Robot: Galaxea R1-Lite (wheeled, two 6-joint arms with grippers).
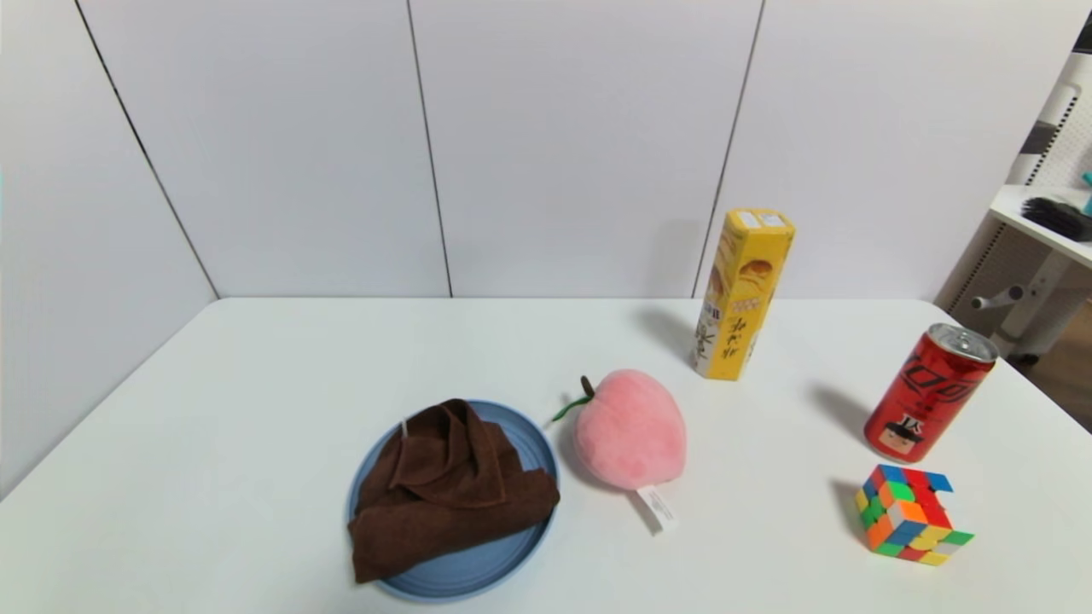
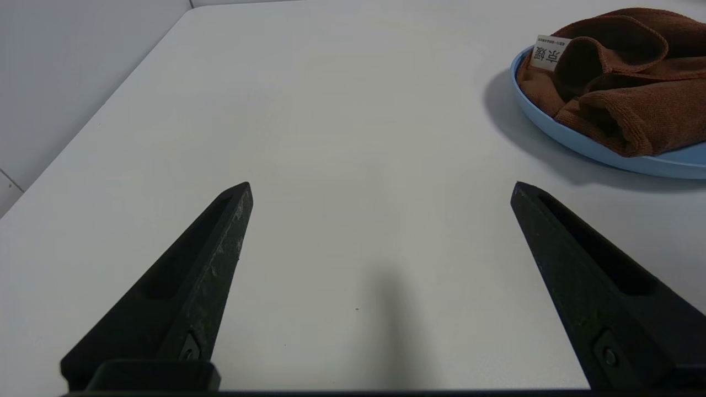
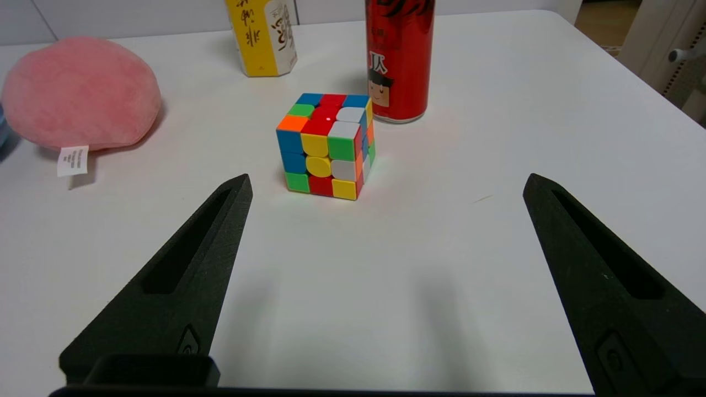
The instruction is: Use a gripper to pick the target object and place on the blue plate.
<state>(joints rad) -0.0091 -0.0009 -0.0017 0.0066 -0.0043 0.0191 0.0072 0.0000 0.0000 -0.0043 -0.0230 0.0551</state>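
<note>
White table [image 1: 256, 358] first, biggest thing here; the blue plate [image 1: 478, 576] on it is my landmark. Left gripper [image 2: 381, 187]: over the table, on the plate's left side, well apart from it, fingers spread wide, nothing between them. Right gripper [image 3: 389, 179]: over the table too, well off to the plate's right, fingers also wide apart, nothing held.

Plate: round, light blue, raised rim. Brown towel [image 1: 452, 503] lies on the plate, folded and bunched, covering most of it; one rolled edge reaches over the rim at the near left, another corner reaches the rim on the right. Small white label on the towel, at the side away from the peach.

Yellow box [image 1: 742, 298]: tall, upright, behind the plate and to its right. Pink plush peach [image 1: 631, 431]: just beside the plate, right side, green leaf and brown stem pointing toward it, white tag at its near end. Red can [image 1: 930, 392]: upright, far right of the plate, a bit farther back. Puzzle cube [image 1: 909, 516]: smallest of the lot, well apart from the plate on the right, in front of the can, colours mixed.
</note>
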